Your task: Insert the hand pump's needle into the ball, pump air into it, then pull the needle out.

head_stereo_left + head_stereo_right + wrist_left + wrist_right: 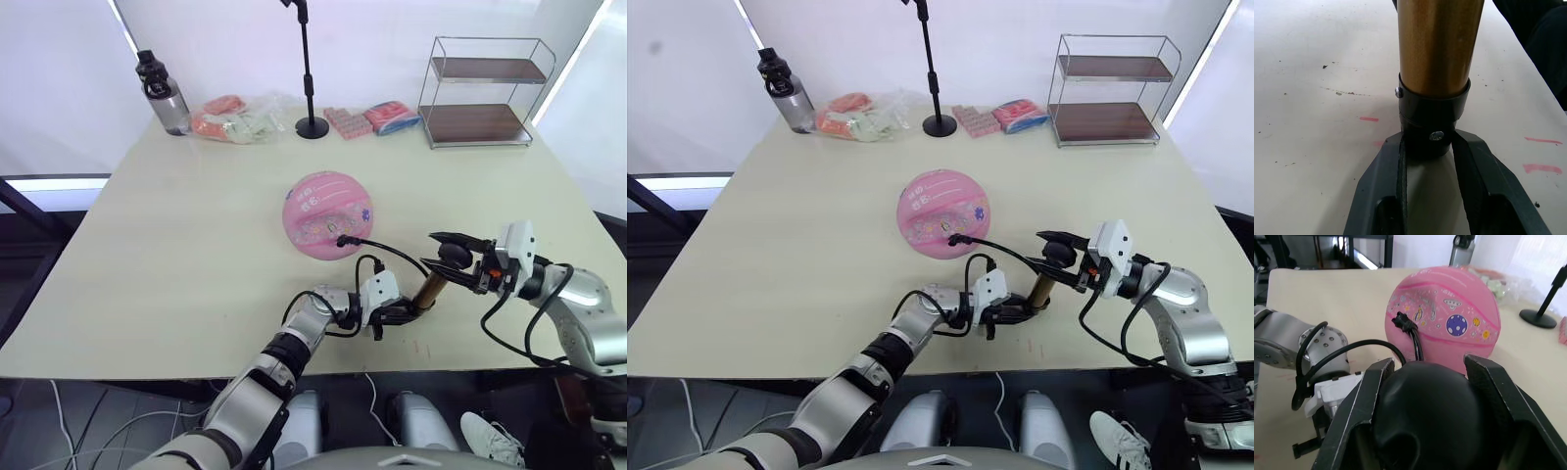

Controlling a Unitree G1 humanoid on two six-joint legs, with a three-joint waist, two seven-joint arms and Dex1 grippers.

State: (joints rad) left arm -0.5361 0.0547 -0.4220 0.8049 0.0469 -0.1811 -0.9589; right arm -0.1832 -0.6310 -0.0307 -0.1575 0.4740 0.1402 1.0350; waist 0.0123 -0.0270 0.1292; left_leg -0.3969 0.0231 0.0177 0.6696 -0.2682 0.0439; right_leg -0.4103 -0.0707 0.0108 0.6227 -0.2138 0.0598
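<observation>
We see left gripper (1427, 147) clamping hand pump (429, 290) base | right gripper (1427, 396) gripping T-handle (1425, 423) | needle (1400, 322) in ball (328, 215), frame centre.

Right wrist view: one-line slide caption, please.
Right gripper clasps the pump's black handle; hose fitting sits in the pink ball.
</observation>
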